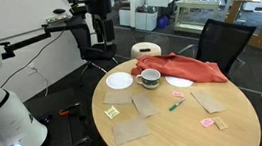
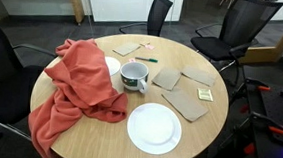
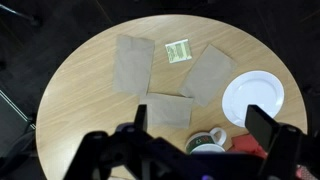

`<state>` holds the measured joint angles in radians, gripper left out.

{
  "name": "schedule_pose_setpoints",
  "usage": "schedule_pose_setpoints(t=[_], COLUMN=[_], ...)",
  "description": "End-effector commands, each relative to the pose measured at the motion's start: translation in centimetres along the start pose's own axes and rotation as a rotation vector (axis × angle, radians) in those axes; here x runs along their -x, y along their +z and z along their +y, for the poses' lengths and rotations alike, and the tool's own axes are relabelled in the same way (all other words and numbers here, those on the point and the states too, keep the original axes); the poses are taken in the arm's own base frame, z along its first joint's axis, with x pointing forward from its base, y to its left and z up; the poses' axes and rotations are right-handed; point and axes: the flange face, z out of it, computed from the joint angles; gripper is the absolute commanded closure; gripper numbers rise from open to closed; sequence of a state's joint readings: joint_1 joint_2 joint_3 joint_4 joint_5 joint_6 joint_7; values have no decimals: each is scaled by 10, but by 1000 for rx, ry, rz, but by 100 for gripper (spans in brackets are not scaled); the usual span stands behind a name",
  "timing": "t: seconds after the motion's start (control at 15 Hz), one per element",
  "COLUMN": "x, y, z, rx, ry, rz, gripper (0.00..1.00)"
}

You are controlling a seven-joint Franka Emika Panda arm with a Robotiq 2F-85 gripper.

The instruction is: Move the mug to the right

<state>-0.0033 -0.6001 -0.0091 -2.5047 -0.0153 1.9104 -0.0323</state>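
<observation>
Wrist view shows the hand (image 3: 197,114) spread wide open, with the mug (image 3: 207,143) between its fingers, touching neither.

the gripper (image 3: 200,114) hung above a round wooden table (image 3: 90,85), jaws spread wide. the mug (image 3: 206,145) sat low between them, near a white plate (image 3: 252,98), a red cloth (image 3: 245,148) and brown paper squares (image 3: 134,62).

Mug (image 3: 207,142) lower part hidden behind end effector (image 3: 200,115); plate (image 2: 112,65) half under red cloth (image 2: 76,84); pink item (image 1: 209,122) unidentifiable.
</observation>
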Motion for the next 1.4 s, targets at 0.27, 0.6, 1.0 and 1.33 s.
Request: schedule_pose_setpoints(t=[0.27, 0.6, 1.0, 1.33], x=[0, 0, 0, -13], y=[-1, -1, -1, 5], z=[0, 0, 0, -3], rx=[0, 0, 0, -9], ry=[0, 0, 0, 27], rz=[-1, -1, -1, 28], gripper=[0, 0, 0, 0])
